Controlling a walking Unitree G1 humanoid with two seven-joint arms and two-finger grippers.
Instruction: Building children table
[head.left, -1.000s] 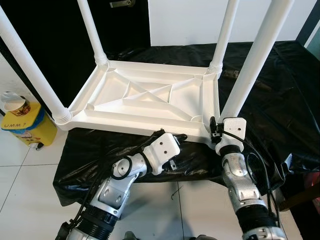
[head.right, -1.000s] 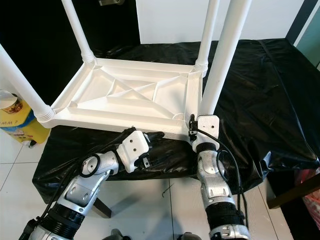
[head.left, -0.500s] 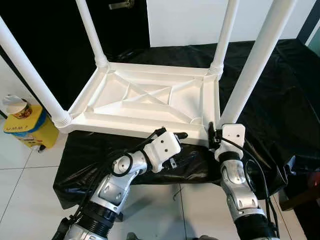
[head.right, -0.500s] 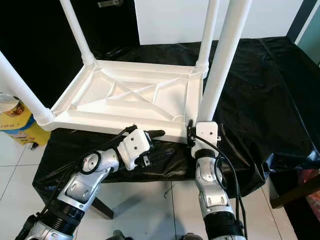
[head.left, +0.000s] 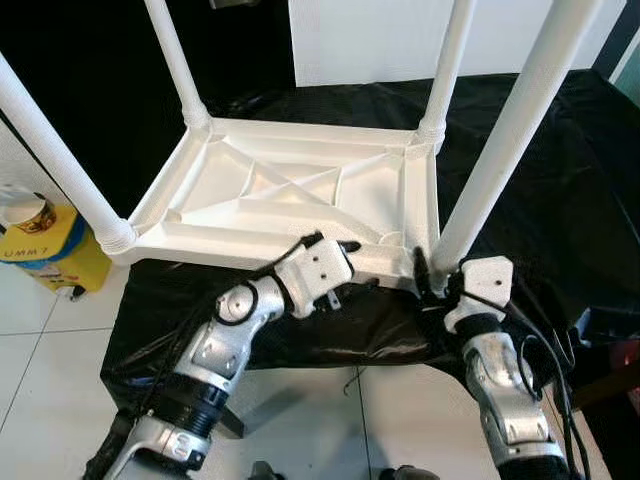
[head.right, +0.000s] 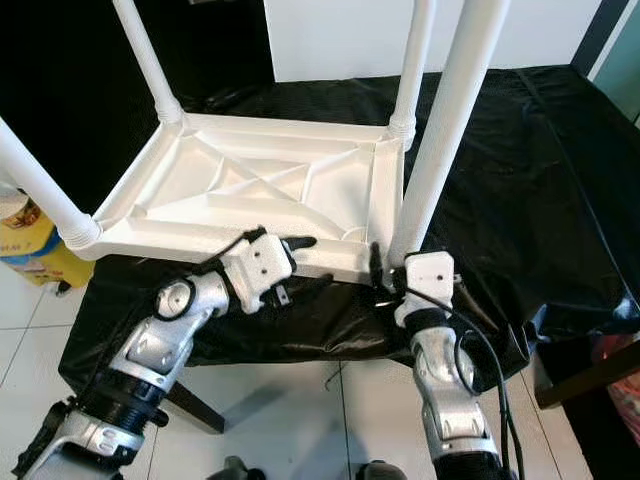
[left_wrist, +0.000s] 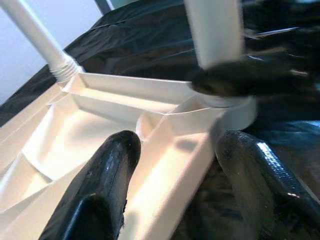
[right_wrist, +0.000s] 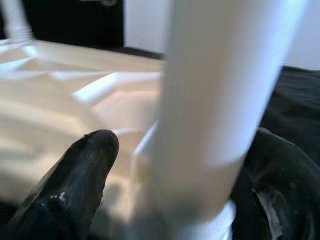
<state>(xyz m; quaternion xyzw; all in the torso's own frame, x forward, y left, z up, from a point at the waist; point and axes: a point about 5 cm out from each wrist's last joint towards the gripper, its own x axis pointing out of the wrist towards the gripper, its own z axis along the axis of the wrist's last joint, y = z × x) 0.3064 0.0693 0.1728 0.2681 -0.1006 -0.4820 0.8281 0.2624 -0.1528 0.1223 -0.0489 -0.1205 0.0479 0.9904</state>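
A white plastic children's table (head.left: 225, 240) lies upside down on a black sheet, its four legs pointing up. My left gripper (head.left: 345, 262) is at the middle-right of the near rim. In the left wrist view its fingers (left_wrist: 100, 190) stand open, one on each side of the rim (left_wrist: 170, 175). My right gripper (head.left: 430, 272) is at the foot of the near right leg (head.left: 510, 130). In the right wrist view that leg (right_wrist: 215, 110) stands between the open fingers (right_wrist: 80, 190), with a gap on one side.
The black plastic sheet (head.left: 560, 200) covers a low stand and hangs over its front edge. A yellow container with a cup on top (head.left: 45, 245) stands on the white tiled floor (head.left: 50, 340) at the left. A brown wooden piece (head.right: 590, 375) shows at the lower right.
My left gripper has moved slightly forward at the near rim. The right gripper stays at the foot of the near right leg. The camera has shifted slightly.
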